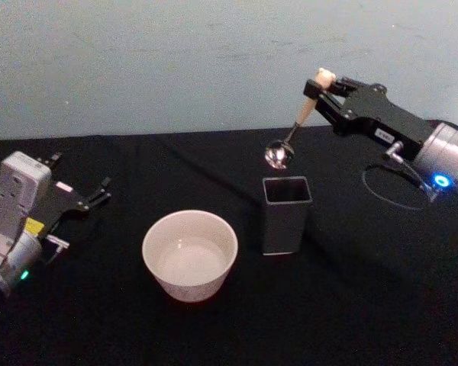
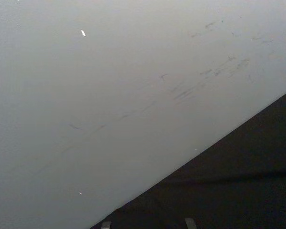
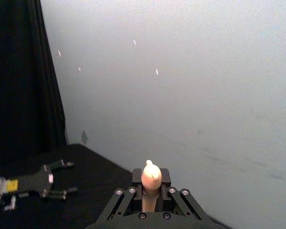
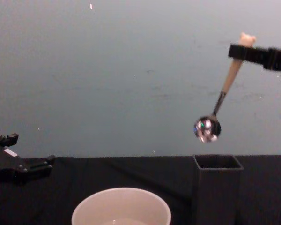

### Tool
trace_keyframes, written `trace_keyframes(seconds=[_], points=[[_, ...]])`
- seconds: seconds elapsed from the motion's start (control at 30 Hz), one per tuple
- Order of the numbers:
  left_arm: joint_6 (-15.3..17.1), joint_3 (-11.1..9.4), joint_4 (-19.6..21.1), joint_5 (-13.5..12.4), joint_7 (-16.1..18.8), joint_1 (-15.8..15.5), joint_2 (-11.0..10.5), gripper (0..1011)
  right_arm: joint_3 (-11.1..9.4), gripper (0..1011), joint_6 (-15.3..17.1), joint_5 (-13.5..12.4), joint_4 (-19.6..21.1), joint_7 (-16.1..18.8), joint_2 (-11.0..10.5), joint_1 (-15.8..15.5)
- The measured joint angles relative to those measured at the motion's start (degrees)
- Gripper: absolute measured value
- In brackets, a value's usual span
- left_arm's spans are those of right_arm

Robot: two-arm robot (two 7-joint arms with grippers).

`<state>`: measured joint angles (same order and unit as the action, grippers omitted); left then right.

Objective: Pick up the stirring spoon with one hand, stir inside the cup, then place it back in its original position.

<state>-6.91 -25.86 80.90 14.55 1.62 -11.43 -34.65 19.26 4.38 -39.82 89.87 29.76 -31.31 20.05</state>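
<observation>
Stirring spoon [image 1: 304, 114] held in the air above the grey holder [image 1: 285, 221], upper right of the head view.

Black-clothed table [image 1: 366, 305], pale wall behind. The cup [image 1: 188, 291] sits lower centre and the square, open-topped holder stands just right of it, the two apart; nothing lies between the spoon's bowl and either one. The right gripper [image 1: 326, 88] comes in from the right edge with its arm sloping up and leftward, fingers closed on the cream handle just under the bear head. The spoon hangs tilted, bowl down and to the left, clear above the holder's mouth in the chest view. The left gripper [image 1: 80, 177] is low at the left edge, near the table, fingers spread and holding nothing, well apart from the cup.
</observation>
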Motion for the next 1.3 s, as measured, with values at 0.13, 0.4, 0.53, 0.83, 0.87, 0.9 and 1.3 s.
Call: trace_keyframes(seconds=[0.13,0.4,0.53,0.83,0.87,0.9,1.3], points=[[0.00,0.00,0.00,0.00,0.00,0.00,0.00,1001,0.22,214,-0.20,-0.85,0.54,0.05,0.36,0.61],[0.00,0.00,0.00,0.00,0.00,0.00,0.00,1001,3.02,214,-0.03,-1.45,0.90,0.91,1.16,1.67],[0.00,0.00,0.00,0.00,0.00,0.00,0.00,1001,4.83,214,0.26,-1.49,0.92,1.76,1.34,1.82],[0.00,0.00,0.00,0.00,0.00,0.00,0.00,1001,8.93,214,-0.26,-0.53,0.80,4.03,1.29,1.89],[0.00,0.00,0.00,0.00,0.00,0.00,0.00,1001,9.25,214,-0.37,-0.34,0.74,4.21,1.26,1.89],[0.00,0.00,0.00,0.00,0.00,0.00,0.00,1001,9.81,214,-0.61,0.09,0.66,4.57,1.18,1.87],[0.00,0.00,0.00,0.00,0.00,0.00,0.00,1001,14.27,214,-2.34,3.89,-1.33,7.37,1.26,1.57]])
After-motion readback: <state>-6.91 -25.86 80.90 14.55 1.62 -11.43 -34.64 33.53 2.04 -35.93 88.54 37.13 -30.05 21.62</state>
